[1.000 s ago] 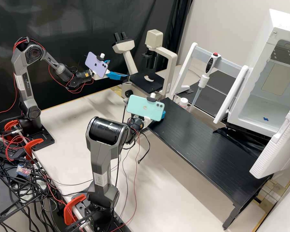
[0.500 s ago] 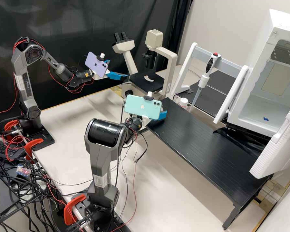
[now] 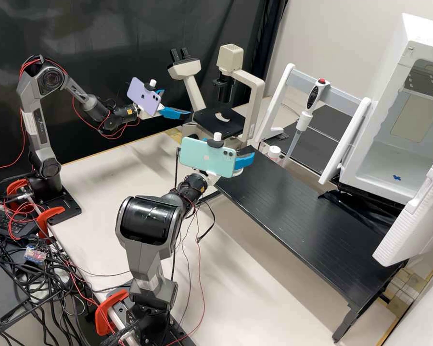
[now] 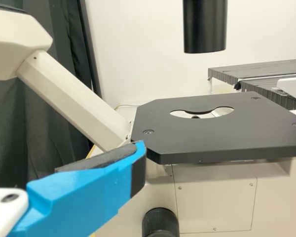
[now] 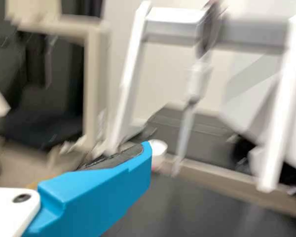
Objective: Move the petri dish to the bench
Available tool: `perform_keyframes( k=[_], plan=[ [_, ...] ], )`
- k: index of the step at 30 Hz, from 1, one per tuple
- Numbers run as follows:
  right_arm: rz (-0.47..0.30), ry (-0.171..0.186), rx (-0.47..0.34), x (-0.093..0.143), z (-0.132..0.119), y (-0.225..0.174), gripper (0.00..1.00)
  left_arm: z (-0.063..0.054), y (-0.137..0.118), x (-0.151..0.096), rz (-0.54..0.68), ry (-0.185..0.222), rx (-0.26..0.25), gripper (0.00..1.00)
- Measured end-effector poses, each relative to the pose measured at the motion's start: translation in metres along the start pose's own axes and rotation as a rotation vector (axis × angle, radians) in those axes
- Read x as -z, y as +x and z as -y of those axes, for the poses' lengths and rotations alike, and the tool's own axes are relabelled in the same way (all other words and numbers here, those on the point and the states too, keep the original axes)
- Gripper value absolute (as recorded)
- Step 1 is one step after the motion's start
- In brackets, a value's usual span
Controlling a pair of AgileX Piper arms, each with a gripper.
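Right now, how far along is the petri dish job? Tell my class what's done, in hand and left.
Done: I can't confirm any set-down on the black bench. In hand: the right gripper is at its microscope-side corner, with something pale just below that may be the dish, gripped or not I can't tell. The left gripper is by the microscope stage. To do: probably just moving the right arm clear.

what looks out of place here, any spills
Cables lie in a loose tangle beside the red clamps, which looks messy. A black lead dangles below the green phone, its end seemingly unplugged. I see no spills.
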Motion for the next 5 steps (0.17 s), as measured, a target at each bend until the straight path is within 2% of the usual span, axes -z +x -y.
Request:
perform_keyframes(
  k=[1, 5],
  plan=[
    [-0.013, 0.001, -0.037, -0.0009, -0.0022, -0.0025, 1.0, 0.0, 0.0, 0.0, 0.0, 0.0, 0.0, 1.0],
    [-0.057, 0.06, -0.099, -0.0036, -0.0052, -0.0082, 1.0, 0.0, 0.0, 0.0, 0.0, 0.0, 0.0, 1.0]
  ],
)
